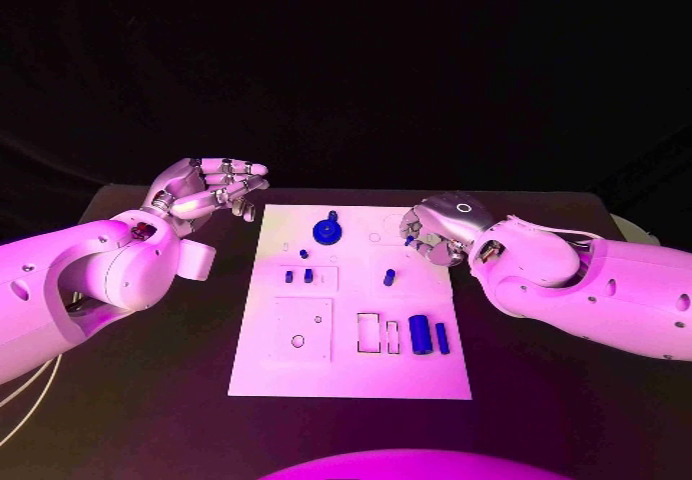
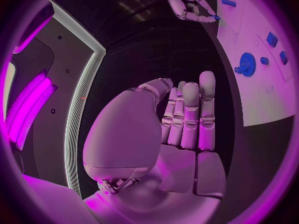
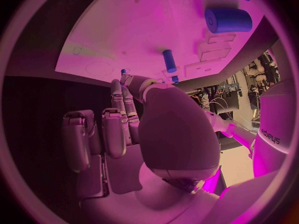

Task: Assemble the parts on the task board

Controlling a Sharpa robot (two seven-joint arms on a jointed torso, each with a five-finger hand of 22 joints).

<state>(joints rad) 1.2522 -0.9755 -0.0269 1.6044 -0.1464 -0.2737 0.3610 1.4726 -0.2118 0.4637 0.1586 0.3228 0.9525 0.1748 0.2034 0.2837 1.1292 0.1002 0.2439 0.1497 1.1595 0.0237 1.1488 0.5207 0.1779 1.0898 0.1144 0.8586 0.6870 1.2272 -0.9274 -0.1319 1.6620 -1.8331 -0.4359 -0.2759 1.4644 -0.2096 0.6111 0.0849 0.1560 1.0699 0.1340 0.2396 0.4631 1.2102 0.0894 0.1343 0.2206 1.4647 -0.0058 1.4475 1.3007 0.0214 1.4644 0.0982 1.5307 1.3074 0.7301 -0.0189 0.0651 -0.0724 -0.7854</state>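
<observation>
The white task board (image 1: 353, 370) lies in the middle of the table. A blue gear (image 1: 327, 231) stands near its far edge, also seen in the left wrist view as the gear (image 2: 247, 63). Two small blue pegs (image 1: 299, 276) and another peg (image 1: 389, 277) stand mid-board. A thick blue cylinder (image 1: 420, 333) and a thinner one (image 1: 441, 337) lie at the near right. My right hand (image 1: 440, 228) hovers over the board's far right part and pinches a small blue part (image 1: 410, 240) at its fingertips (image 3: 124, 77). My left hand (image 1: 209, 190) is raised left of the board, holding nothing, fingers extended (image 2: 190, 114).
Rectangular recesses (image 1: 378, 333) and a square plate outline (image 1: 303, 328) mark the board's near half. Black table (image 1: 144, 400) surrounds the board on all sides. The right forearm (image 1: 577, 280) reaches in from the right of the board.
</observation>
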